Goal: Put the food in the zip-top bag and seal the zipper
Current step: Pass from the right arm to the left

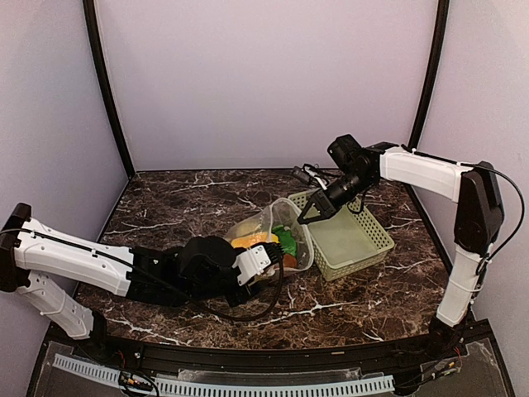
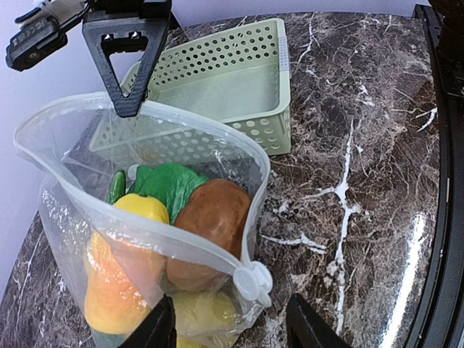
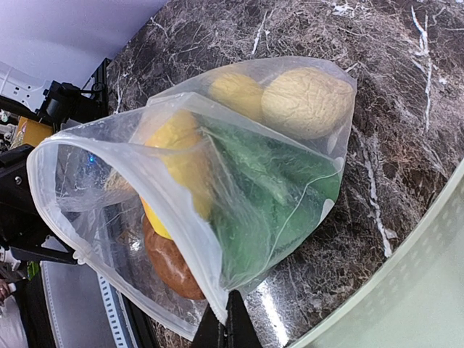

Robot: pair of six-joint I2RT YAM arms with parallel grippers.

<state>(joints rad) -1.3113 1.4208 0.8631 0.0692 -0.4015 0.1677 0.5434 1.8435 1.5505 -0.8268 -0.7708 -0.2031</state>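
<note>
Food [image 2: 216,217] in one open zip-top bag [image 2: 61,141], right pincer [image 3: 227,324] pinching rim, left pincer [image 2: 230,328] unclear

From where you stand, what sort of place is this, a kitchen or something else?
Most likely a robot test booth, not a kitchen: two robot arms are bolted at the edge of a marble-patterned table, plain walls close it in, and the food in the plastic bag looks like toys.

Left end effector [image 2: 230,299] spread, right [image 3: 226,319] pinched
</note>
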